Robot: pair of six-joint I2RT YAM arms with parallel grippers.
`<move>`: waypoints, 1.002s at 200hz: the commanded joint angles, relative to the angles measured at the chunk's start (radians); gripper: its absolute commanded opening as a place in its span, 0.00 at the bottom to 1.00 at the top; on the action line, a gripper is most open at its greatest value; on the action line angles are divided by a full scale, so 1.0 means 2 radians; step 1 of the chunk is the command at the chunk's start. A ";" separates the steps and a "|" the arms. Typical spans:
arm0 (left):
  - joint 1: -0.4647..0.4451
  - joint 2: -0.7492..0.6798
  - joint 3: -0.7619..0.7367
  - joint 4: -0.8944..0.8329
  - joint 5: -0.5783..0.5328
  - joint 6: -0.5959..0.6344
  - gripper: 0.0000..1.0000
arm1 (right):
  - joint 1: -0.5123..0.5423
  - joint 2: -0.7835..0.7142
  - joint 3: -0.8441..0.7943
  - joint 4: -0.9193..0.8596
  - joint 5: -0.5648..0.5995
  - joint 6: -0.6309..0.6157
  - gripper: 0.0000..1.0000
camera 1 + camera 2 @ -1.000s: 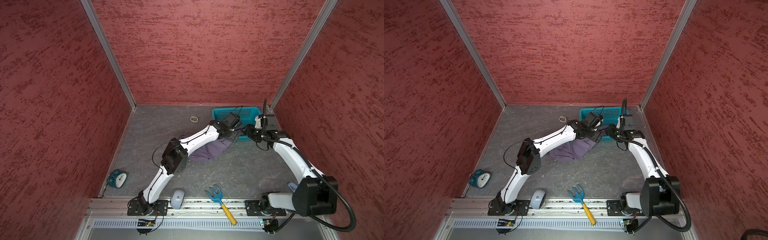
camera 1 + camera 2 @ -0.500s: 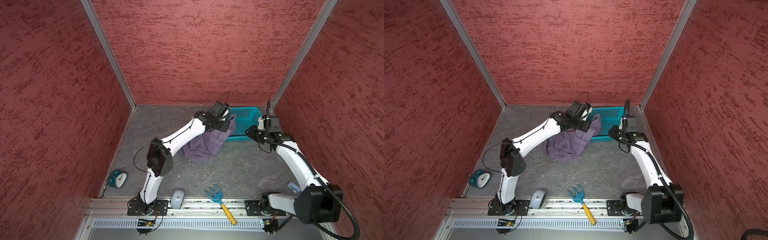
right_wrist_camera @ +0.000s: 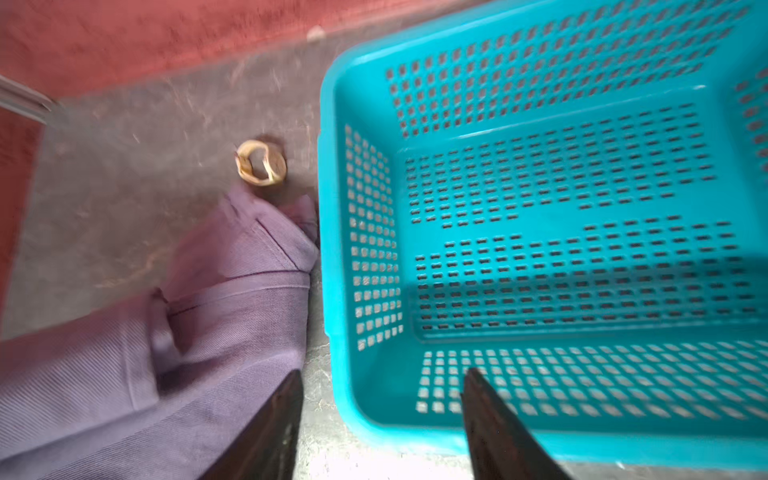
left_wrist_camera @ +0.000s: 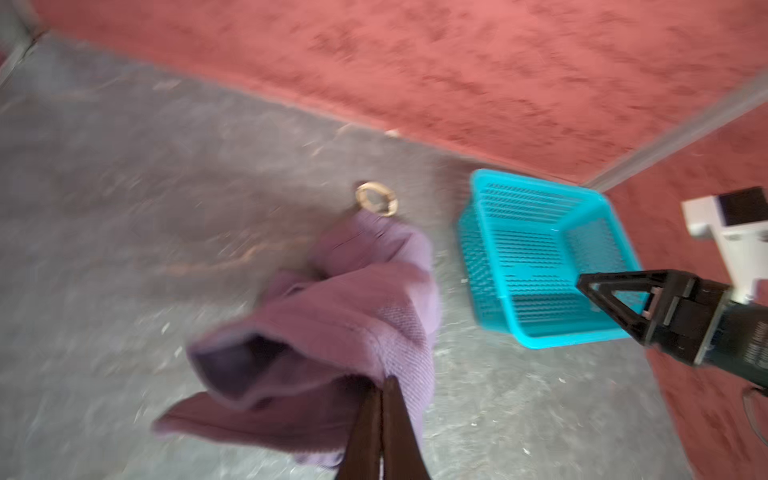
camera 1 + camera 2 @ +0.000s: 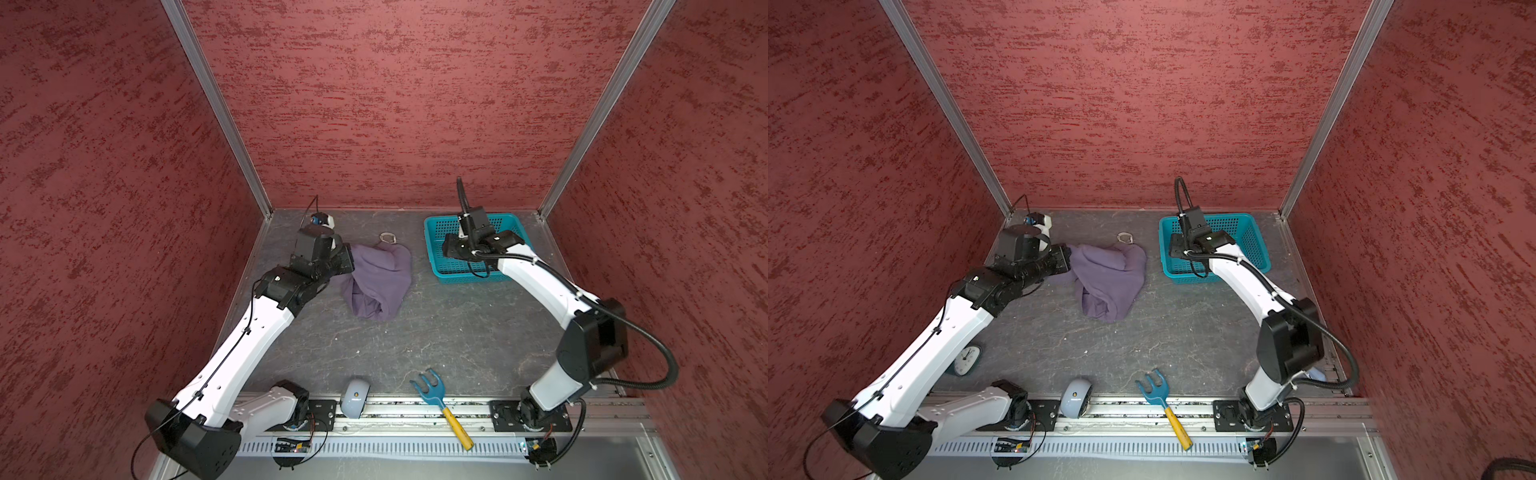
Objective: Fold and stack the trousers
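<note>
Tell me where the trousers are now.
In both top views the trousers sit bunched on the grey tabletop, left of the teal basket, one edge pinched by the left gripper.

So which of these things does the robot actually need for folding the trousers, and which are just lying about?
Part of the job:
- purple trousers, crumpled on the floor
- left gripper, shut on the cloth
- right gripper, open, holding nothing
- teal basket

Just lying about:
- small ring
- computer mouse
- blue rake
- teal clock
</note>
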 commanded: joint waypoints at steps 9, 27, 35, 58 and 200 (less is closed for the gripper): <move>0.041 -0.024 -0.058 -0.035 -0.013 -0.066 0.67 | 0.019 0.056 0.046 -0.027 0.049 -0.012 0.67; 0.053 -0.035 -0.076 -0.024 -0.005 -0.078 0.84 | 0.024 0.088 0.066 -0.033 0.053 -0.016 0.68; 0.053 -0.036 -0.079 -0.017 -0.005 -0.079 0.87 | 0.025 0.099 0.072 -0.033 0.053 -0.017 0.68; 0.053 -0.023 -0.078 -0.002 -0.002 -0.079 0.92 | 0.024 0.124 0.084 -0.029 0.063 -0.024 0.62; 0.055 0.033 -0.061 0.019 0.025 -0.048 0.94 | -0.057 0.269 0.303 -0.105 0.116 -0.091 0.29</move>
